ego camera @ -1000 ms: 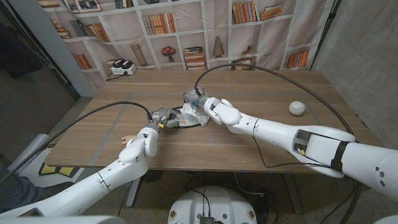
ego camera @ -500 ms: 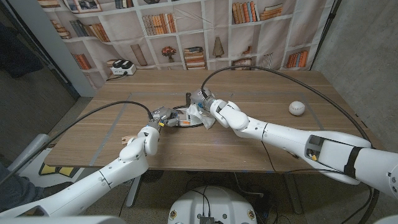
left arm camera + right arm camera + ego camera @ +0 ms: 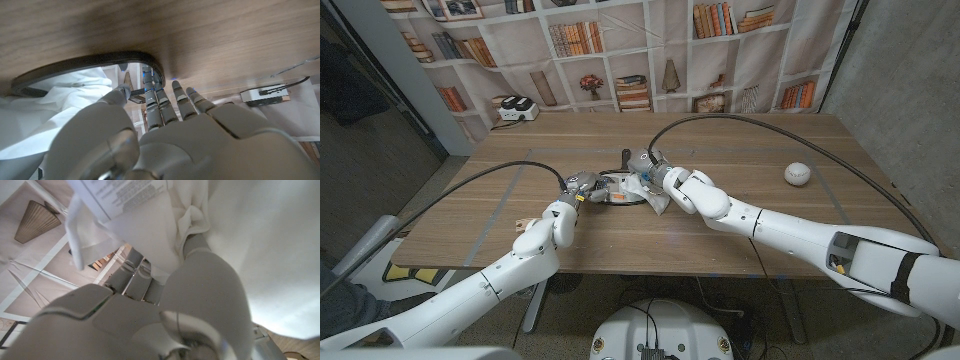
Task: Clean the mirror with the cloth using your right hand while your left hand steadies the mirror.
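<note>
An oval mirror (image 3: 618, 190) with a dark rim (image 3: 85, 61) lies flat on the wooden table near the middle. My left hand (image 3: 582, 187) is at its left edge, and its fingers (image 3: 165, 102) and thumb press on the rim. My right hand (image 3: 657, 176) reaches over the mirror's right side and grips a crumpled white cloth (image 3: 648, 192) that touches the glass. In the right wrist view the cloth (image 3: 260, 245) with its printed label bunches around my right hand (image 3: 200, 300). White cloth (image 3: 55, 102) also lies over the glass beside my left hand (image 3: 170, 135).
A white ball (image 3: 797, 173) lies at the right side of the table (image 3: 740, 140). A white device (image 3: 517, 109) stands at the back left corner. Black cables (image 3: 760, 125) arc over the table from both wrists. A bookshelf backdrop hangs behind.
My right hand has slid the cloth to the right and a little nearer across the mirror. The left hand has stayed at the mirror's left edge.
</note>
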You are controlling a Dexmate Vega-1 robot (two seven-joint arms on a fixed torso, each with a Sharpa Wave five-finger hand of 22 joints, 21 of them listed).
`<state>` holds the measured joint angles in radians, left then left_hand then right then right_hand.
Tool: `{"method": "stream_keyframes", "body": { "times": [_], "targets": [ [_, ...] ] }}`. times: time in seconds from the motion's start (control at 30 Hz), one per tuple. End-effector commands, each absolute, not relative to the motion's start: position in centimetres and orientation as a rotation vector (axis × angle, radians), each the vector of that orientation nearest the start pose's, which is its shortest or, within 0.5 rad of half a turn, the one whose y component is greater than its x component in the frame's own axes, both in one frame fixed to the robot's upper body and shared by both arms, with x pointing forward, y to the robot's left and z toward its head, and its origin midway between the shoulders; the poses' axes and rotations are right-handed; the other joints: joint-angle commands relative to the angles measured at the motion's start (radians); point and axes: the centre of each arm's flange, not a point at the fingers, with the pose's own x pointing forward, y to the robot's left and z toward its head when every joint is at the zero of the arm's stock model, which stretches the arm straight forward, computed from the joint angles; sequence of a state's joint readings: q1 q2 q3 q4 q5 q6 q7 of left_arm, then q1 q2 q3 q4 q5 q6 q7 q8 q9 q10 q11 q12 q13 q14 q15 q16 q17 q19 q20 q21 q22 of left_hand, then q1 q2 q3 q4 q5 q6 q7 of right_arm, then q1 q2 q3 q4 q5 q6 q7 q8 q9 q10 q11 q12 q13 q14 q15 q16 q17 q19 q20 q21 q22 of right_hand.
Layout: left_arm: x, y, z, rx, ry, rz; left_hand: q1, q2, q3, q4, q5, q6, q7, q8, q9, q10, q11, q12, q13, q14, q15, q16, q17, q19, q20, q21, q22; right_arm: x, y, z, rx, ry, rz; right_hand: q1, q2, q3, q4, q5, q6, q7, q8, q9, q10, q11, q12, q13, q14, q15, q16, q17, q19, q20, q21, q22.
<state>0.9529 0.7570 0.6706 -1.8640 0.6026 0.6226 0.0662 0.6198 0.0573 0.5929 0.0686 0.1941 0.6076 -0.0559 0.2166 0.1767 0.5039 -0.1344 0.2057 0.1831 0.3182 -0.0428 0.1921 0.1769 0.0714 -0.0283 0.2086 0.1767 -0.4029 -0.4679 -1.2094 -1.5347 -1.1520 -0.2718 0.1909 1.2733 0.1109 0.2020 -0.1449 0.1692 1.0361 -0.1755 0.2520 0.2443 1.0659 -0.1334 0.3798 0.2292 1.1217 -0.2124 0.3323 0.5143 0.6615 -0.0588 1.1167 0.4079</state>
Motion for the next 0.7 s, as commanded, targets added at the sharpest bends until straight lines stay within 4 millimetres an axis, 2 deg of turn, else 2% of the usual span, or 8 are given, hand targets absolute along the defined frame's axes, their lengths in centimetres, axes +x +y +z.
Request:
{"method": "stream_keyframes", "body": {
  "times": [0.03,0.17,0.33,0.7],
  "targets": [
    [59.0,22.8,-8.3,1.403,-0.298,0.149,-0.001,0.001,0.006,-0.002,-0.002,0.044,0.014,0.005,0.004,0.006,0.002,-0.003,0.003,0.009,-0.066,0.000,0.000,0.012,0.003,0.003,0.003,58.8,2.4,-4.7,-2.093,-0.930,0.207,-0.008,0.004,0.005,0.001,0.008,0.041,-0.028,0.005,0.001,0.059,-0.050,0.005,0.135,-0.007,-0.026,-0.007,0.003,-0.006,-0.155,0.006,0.000],
    [59.0,22.9,-8.3,1.407,-0.296,0.149,-0.001,0.001,0.008,-0.003,-0.003,0.044,0.013,0.004,0.004,0.007,0.003,-0.003,0.003,0.011,-0.066,0.000,0.000,0.011,0.005,0.003,0.003,58.3,3.0,-5.0,-2.095,-0.966,0.222,-0.008,0.004,0.005,0.000,0.008,0.042,-0.028,0.005,0.000,0.058,-0.050,0.004,0.135,-0.008,-0.026,-0.008,0.004,-0.007,-0.155,0.009,-0.001],
    [58.8,22.8,-8.3,1.409,-0.301,0.150,-0.002,0.001,0.010,-0.005,-0.004,0.044,0.012,0.003,0.004,0.008,0.003,-0.004,0.003,0.010,-0.066,-0.001,0.000,0.011,0.004,0.002,0.003,58.8,3.5,-4.8,-2.085,-0.970,0.241,-0.008,0.003,0.006,0.000,0.008,0.042,-0.028,0.004,0.000,0.058,-0.050,0.003,0.136,-0.009,-0.026,-0.009,0.005,-0.008,-0.155,0.010,-0.002],
    [58.2,22.9,-8.6,1.406,-0.293,0.167,-0.003,0.001,0.020,-0.011,-0.006,0.073,0.002,0.007,0.004,0.028,-0.007,0.000,0.003,0.016,-0.071,-0.002,0.000,0.012,0.003,0.001,0.003,63.3,2.5,-3.7,-2.109,-0.840,0.178,-0.008,0.004,0.007,0.000,0.008,0.045,-0.029,0.004,-0.002,0.062,-0.050,0.001,0.138,0.000,-0.026,-0.006,0.009,-0.009,-0.156,0.025,-0.004]
  ]
}}
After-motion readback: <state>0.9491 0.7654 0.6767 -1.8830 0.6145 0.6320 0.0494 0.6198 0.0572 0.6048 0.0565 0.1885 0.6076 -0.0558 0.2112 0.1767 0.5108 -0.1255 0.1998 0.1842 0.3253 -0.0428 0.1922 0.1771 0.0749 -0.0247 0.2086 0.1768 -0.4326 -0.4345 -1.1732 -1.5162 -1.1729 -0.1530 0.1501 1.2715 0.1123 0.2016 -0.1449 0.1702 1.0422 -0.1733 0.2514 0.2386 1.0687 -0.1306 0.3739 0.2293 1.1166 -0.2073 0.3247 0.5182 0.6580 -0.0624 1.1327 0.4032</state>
